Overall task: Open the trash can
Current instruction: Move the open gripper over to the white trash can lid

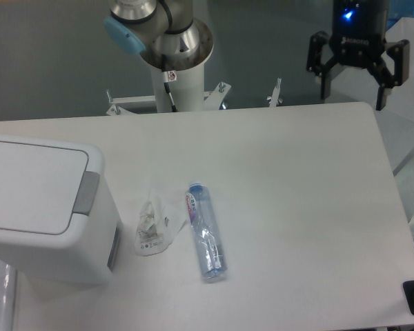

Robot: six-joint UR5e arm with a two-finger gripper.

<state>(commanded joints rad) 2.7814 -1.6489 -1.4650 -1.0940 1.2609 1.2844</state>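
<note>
A: where's the trash can?
B: left edge of the table, lid down flat, grey push tab on its right side
A: gripper?
B: top right, above the table's far edge, well apart from the can. fingers spread wide, holding nothing
A: anything else on there?
B: clear plastic bottle lying on its side mid-table, crumpled clear wrapper just beside it, between bottle and can

Robot lab bench

A silver-and-blue robot arm base on a white pedestal stands behind a plain white table, grey floor beyond.
</note>
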